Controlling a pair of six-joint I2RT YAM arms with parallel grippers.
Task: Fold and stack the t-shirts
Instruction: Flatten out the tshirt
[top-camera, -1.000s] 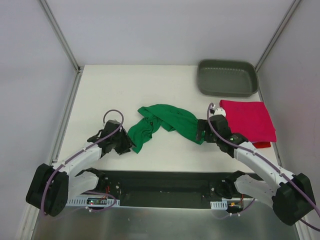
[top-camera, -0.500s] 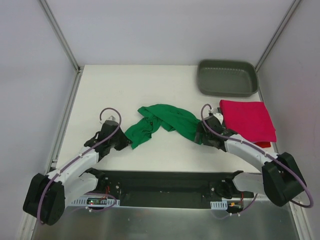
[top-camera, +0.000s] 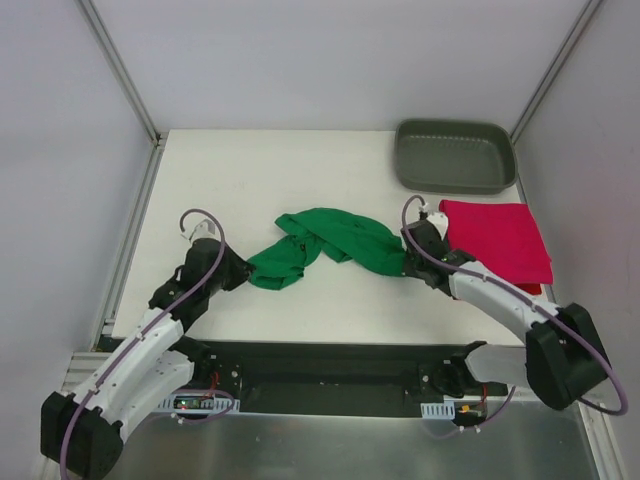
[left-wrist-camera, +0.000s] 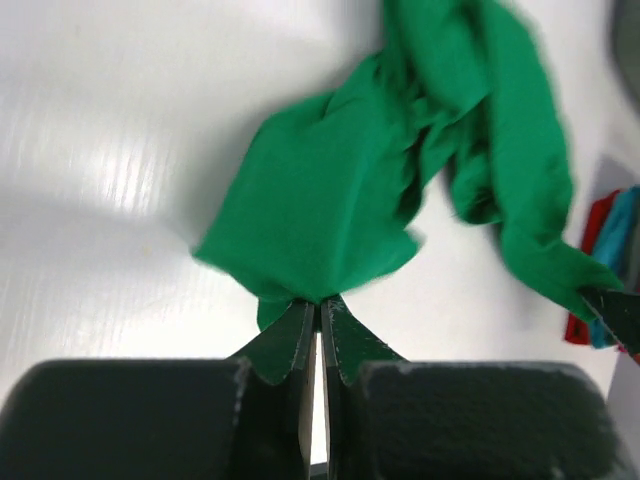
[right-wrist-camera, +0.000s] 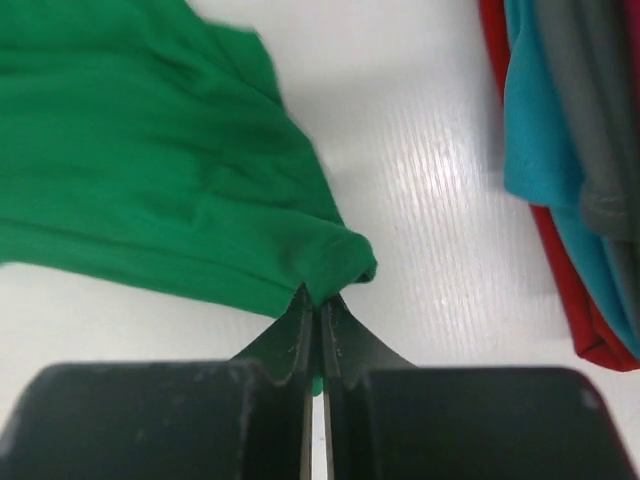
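A bright green t-shirt (top-camera: 325, 242) lies crumpled in the middle of the white table (top-camera: 250, 170). My left gripper (top-camera: 243, 270) is shut on its left end, the cloth (left-wrist-camera: 330, 190) pinched between the fingertips (left-wrist-camera: 300, 325). At the shirt's right end my right gripper (top-camera: 408, 262) is shut on a fold of the same cloth (right-wrist-camera: 150, 160). A stack of folded t-shirts, crimson-pink on top (top-camera: 497, 240), lies at the right; its teal (right-wrist-camera: 535, 150) and red (right-wrist-camera: 580, 310) layers show in the right wrist view.
A grey plastic tray (top-camera: 455, 155) stands at the back right corner. The folded stack lies just right of my right arm. Metal frame posts run along the table's left and right sides.
Both grippers have closed on the green shirt's ends. The left arm has risen, lifting the left end of the cloth with it. The right gripper stayed about where it was.
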